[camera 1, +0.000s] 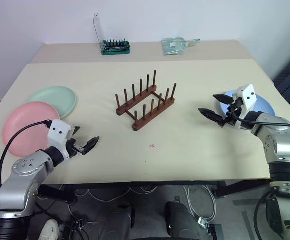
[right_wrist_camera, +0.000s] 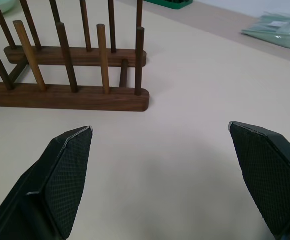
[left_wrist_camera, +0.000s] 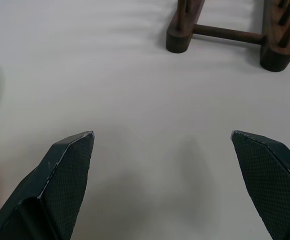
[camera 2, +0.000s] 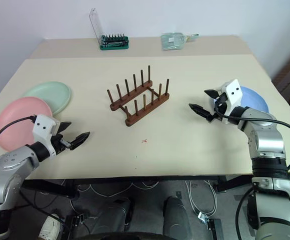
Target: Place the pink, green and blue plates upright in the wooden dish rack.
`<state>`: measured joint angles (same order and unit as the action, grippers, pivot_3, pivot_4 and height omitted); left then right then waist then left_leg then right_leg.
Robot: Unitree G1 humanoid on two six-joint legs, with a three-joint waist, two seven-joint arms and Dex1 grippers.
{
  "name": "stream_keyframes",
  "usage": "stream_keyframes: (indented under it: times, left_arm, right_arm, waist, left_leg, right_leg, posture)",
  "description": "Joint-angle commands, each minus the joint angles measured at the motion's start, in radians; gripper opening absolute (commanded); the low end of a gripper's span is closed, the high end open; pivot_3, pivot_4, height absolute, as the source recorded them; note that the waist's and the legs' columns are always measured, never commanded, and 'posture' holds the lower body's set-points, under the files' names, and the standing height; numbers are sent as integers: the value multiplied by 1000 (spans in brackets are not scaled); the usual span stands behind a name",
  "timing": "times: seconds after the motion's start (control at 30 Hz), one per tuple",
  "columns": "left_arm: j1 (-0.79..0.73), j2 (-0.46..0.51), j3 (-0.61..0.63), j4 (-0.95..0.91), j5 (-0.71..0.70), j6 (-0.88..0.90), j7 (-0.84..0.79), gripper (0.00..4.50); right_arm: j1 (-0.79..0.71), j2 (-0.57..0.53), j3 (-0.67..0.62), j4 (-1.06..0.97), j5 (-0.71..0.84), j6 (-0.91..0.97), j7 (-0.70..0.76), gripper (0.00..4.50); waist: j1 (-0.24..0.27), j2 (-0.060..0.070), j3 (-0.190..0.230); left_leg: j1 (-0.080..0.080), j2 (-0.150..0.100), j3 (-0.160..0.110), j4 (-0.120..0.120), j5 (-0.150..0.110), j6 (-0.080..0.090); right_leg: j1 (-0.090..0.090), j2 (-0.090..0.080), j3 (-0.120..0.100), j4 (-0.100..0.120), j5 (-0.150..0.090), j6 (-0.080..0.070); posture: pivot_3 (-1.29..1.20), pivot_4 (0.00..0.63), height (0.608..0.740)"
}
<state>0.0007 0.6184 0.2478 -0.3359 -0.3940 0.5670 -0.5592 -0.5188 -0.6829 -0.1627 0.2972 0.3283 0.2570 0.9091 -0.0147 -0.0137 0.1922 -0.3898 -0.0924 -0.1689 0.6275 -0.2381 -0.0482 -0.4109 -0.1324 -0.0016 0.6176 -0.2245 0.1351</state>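
You are looking down over a pale beige bench (camera 1: 185,150). At its middle stands the wooden dish rack (camera 1: 145,101), dark reddish-brown, two rails joined by crossbars, each rail with a row of thin upright pegs. The rack sits at an angle to the bench edge, and its slots hold nothing.

On your left side of the bench lie two plates flat. The pink plate (camera 1: 27,125) is nearer to you, close to the left edge. The green plate (camera 1: 55,99) lies just behind it, and the pink rim overlaps or touches the green one. On your right side the blue plate (camera 1: 265,106) lies flat near the right edge, partly hidden by your right arm.

Your left tool (camera 1: 82,146) hovers above the bench just beside the pink plate, pointing toward the rack. Its two black fingers are spread wide apart and grip nothing. Your right tool (camera 1: 217,107) hovers above the near edge of the blue plate, pointing toward the rack as well. Its fingers are also spread wide, with nothing between them.

At the far edge of the bench sits a green screwdriver-bit holder (camera 1: 116,47) with its clear lid standing up. To its right lies a clear plastic packet (camera 1: 176,46).
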Motion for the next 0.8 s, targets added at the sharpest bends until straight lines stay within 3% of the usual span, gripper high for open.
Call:
stream_keyframes:
  times: [0.03, 0.37, 0.8]
  left_arm:
    - [1, 0, 1, -35, 2, 0, 8, 4500]
    - [-11, -4, -45, -37, 19, -5, 10, 4500]
    - [-169, -54, -322, 64, 104, -22, -58, 4500]
  right_arm:
    - [-28, -10, -5, -38, 4, 3, 1, 4453]
    - [-27, -19, 2, -40, 5, 9, 14, 4453]
    - [90, 4, -13, -254, 49, 103, -43, 4453]
  waist:
    - [0, 0, 0]
    - [2, 0, 0]
    - [0, 1, 0]
  left_leg:
    - [0, 0, 0, 0, 0, 0]
    - [0, 0, 1, 0, 0, 0]
    - [0, 0, 2, 0, 0, 0]
  right_leg:
    - [0, 0, 0, 0, 0, 0]
    - [0, 0, 0, 0, 0, 0]
    - [0, 0, 1, -1, 0, 0]
  posture:
    - [0, 150, 740]
    - [0, 150, 740]
    - [0, 150, 740]
